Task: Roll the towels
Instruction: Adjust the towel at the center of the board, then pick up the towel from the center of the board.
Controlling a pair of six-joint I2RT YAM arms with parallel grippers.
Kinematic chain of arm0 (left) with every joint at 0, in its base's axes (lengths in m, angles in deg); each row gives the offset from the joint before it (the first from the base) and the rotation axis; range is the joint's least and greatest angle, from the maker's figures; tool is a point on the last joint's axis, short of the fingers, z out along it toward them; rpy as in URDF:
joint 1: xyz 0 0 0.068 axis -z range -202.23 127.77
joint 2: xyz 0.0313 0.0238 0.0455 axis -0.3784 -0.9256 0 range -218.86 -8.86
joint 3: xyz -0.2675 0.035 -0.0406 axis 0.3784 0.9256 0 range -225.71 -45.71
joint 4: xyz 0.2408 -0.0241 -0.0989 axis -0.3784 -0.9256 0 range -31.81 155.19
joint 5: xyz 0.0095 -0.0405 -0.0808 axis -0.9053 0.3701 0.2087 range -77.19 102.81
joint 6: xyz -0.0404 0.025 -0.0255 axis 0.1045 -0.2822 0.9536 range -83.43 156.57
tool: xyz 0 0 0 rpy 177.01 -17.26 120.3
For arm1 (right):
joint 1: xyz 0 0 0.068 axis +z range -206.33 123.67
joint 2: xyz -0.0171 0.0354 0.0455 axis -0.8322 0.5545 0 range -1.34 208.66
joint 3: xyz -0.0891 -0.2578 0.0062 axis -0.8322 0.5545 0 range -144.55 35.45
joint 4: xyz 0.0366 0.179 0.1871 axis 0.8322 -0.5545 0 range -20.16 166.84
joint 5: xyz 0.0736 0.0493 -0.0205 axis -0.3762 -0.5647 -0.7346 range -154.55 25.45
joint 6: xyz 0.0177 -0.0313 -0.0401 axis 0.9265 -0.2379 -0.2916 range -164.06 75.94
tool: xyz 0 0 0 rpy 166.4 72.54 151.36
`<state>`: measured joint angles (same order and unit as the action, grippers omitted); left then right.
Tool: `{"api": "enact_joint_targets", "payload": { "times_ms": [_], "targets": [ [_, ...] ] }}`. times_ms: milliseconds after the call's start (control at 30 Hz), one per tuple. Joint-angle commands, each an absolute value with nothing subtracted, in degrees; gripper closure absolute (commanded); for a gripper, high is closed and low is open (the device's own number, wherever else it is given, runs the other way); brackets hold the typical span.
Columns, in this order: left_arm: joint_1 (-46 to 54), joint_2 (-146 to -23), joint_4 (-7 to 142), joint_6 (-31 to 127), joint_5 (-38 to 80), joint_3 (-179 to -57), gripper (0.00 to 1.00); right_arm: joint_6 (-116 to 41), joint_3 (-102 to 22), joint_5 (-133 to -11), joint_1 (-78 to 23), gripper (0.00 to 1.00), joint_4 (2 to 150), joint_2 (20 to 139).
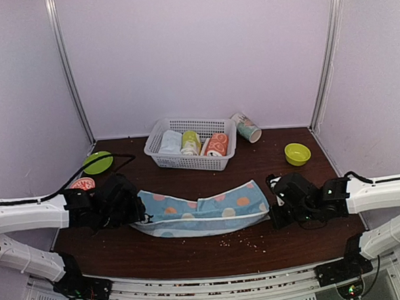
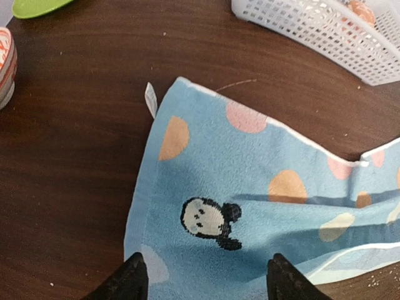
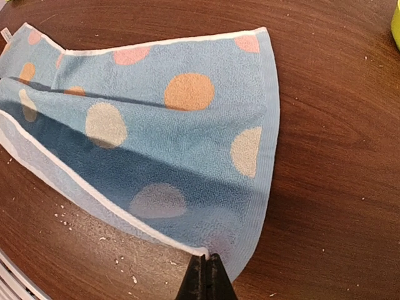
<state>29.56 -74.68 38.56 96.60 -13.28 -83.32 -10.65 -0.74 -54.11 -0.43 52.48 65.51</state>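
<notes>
Looking down from the top view, I see the blue towel (image 1: pixel 204 211) lying open across the middle of the tabletop (image 1: pixel 260 245). Its long axis runs left to right between my two arms. The left hand (image 1: pixel 127 207) sits at its left short end and the right hand (image 1: pixel 284 207) at its right one, so each is about as near to its own end as the other. Behind the towel, the white basket (image 1: pixel 187 163) holds a pale roll (image 1: pixel 171 141), a yellow-green roll (image 1: pixel 191 142) and the peach-orange towel (image 1: pixel 216 144), already rolled.

In the left wrist view, the left hand (image 2: pixel 209 284) is spread, its fingers standing apart over the near edge and gripping nothing. The blue towel (image 2: pixel 250 187) stretches away from it toward the white basket (image 2: pixel 325 31).

In the right wrist view, the right hand (image 3: pixel 203 275) has its fingers pressed together at the corner hem of the blue towel (image 3: pixel 175 125). It seems to pinch that hem, though the contact sits at the frame's edge. I judge the roll must start at one short end and travel along the long axis.
</notes>
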Motion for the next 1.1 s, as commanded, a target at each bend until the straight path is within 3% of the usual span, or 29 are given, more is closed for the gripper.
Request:
{"api": "enact_joint_targets", "payload": {
  "times_ms": [0,367,700,1067],
  "targets": [
    [29.27,-77.21,35.46,101.75,-10.63,-83.29,0.30,-11.94,-1.69,-54.95,-0.60,1.00,52.14,66.16],
    [29.27,-74.40,30.60,107.82,-6.90,-79.45,0.27,-12.11,-0.07,-56.66,-0.60,1.00,53.27,65.73],
    [29.36,-60.29,21.53,113.89,-3.54,-73.93,0.23,-10.70,0.48,-53.13,-0.66,1.00,53.29,67.08],
    [29.36,-64.99,29.68,113.42,-0.78,-74.48,0.24,-10.70,0.75,-55.02,-0.60,1.00,55.23,67.70]
  ]
}}
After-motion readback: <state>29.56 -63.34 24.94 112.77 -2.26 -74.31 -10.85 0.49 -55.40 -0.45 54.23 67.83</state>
